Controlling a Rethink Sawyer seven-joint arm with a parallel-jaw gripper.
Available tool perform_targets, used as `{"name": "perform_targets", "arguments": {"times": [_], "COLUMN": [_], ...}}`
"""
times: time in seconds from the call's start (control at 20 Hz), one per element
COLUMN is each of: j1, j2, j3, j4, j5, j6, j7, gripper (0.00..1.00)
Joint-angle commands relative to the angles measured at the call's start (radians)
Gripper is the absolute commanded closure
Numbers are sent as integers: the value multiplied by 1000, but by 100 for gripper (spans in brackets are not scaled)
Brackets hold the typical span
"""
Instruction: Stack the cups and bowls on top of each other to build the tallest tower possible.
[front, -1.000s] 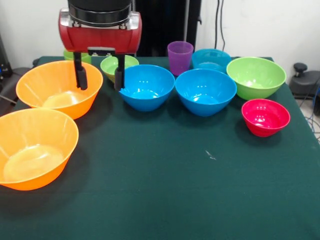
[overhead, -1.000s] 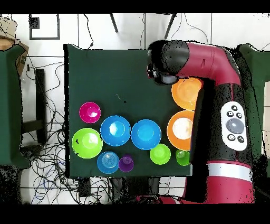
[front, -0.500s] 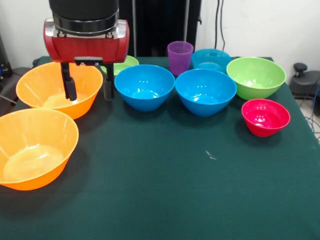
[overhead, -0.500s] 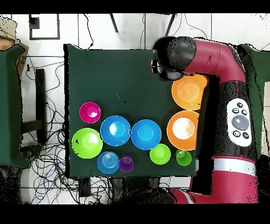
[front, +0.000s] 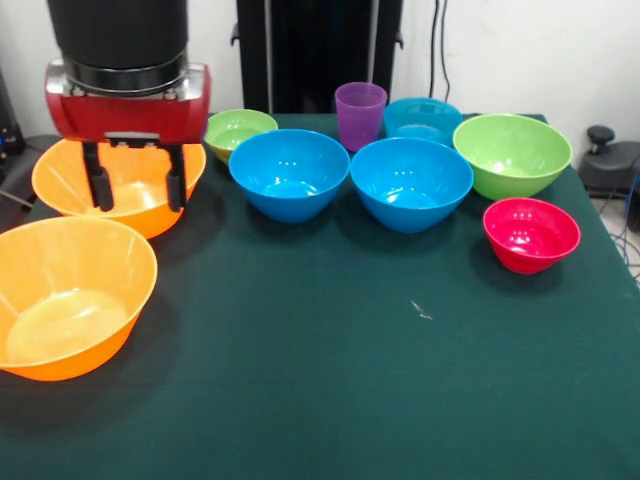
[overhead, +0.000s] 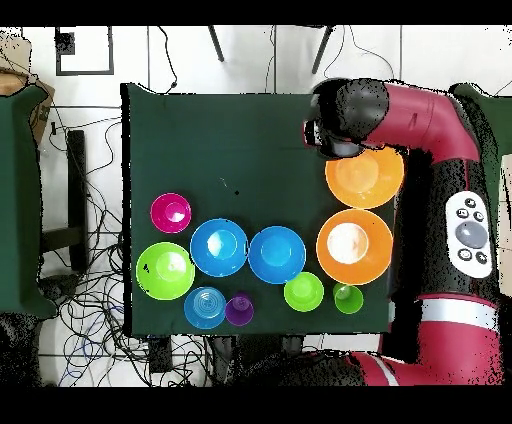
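Setting: robotics lab / test rm, not a home. Evidence, all placed rel. to the table (overhead: 250, 130), which has a dark green cloth cover:
- Red and black robot arm (overhead: 440, 150) mounted at one edge of table, w/ button panel on its body.
- Loose cables (overhead: 100, 300) tangled on white tile floor (overhead: 200, 60) beside and behind table.
- Plain white wall (front: 520, 50) behind table; black stand (front: 320, 50) against it w/ wires hanging.
- Chair legs on floor just beyond table's far edge.
- Plastic bowls (front: 411, 183) laid out on table as test props.
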Motion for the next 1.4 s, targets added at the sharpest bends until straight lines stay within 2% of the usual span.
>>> {"name": "perform_targets", "arguments": {"times": [0.05, 0.65, 1.1, 1.4], "j1": [-20, -3, 10, 18], "j2": [15, 4, -1, 11], "j3": [87, 71, 62, 61], "j4": [64, 139, 188, 187], "j5": [-109, -180, -197, -195], "j6": [-55, -166, -205, -205], "j7": [-363, -259, -202, -188], "gripper": [0, 0, 0, 0]}}
